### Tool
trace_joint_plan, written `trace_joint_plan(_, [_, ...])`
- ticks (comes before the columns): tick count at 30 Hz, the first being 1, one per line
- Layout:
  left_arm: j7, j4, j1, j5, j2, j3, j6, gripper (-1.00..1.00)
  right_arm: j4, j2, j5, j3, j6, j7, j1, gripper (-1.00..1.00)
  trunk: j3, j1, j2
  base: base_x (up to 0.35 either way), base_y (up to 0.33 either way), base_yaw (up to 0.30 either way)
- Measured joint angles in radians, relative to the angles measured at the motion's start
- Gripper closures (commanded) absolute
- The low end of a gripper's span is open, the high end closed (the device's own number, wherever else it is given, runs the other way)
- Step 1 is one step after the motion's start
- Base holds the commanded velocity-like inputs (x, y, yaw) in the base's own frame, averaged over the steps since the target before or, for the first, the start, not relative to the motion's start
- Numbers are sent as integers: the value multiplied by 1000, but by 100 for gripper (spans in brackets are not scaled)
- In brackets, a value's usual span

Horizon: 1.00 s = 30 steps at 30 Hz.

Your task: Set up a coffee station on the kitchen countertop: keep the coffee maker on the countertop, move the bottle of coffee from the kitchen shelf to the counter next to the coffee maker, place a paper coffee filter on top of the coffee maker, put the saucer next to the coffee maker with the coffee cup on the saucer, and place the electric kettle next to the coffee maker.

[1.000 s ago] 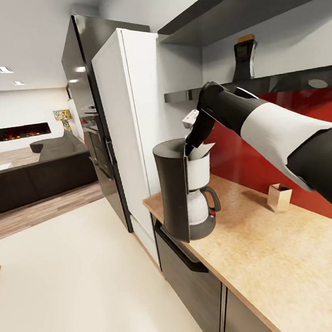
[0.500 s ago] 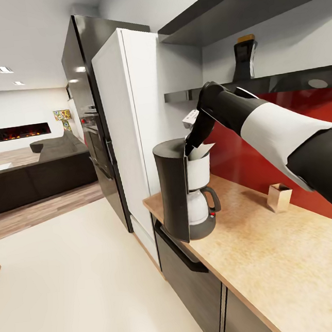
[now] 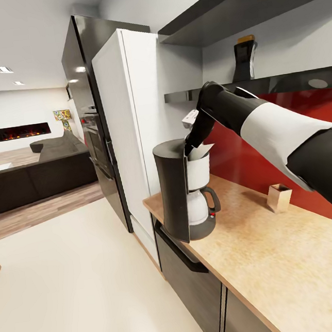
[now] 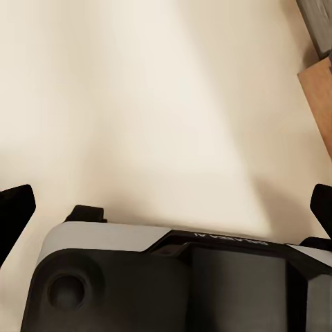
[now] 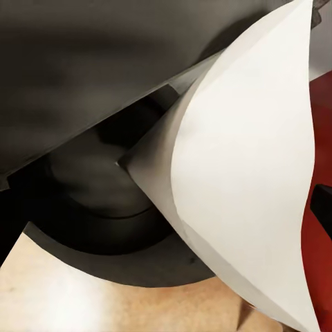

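Right gripper [image 3: 191, 147] over coffee maker [image 3: 182, 192]: filter placement.
Paper coffee filter [image 3: 201, 151] sits directly below the fingers, cone tilted into the white basket; whether they clasp it, cannot tell. Left gripper [image 4: 166, 207] hangs splayed, empty, above floor.

Right gripper [image 3: 189, 150] fingers visible on either side of paper coffee filter [image 3: 199, 152]; grip unclear.

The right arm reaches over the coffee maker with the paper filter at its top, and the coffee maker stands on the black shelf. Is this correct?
Not quite. The coffee maker stands on the light wood countertop, not the black shelf, as the head view shows. The rest holds: the right pincer is over it with the paper filter at its top.
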Motion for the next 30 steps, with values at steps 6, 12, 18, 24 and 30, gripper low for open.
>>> trace_joint_plan(6, [0,0,0,0,0,0,0,-100,0,0,-3,0,2,1,0,-100,3,-4,7,0,0,0])
trace_joint_plan(12, [0,0,0,0,0,0,0,-100,-1,0,-3,0,3,1,0,-100,16,-19,35,0,0,0])
trace_joint_plan(18, [0,0,0,0,0,0,0,-100,-2,0,-3,0,3,1,0,-100,16,-19,35,0,0,0])
trace_joint_plan(24, [0,0,0,0,0,0,0,-100,-2,0,-3,1,3,1,0,-100,16,-19,35,0,0,0])
trace_joint_plan(30, [0,0,0,0,0,0,0,-100,-2,-9,-4,34,4,1,0,-100,16,-19,35,0,0,0])
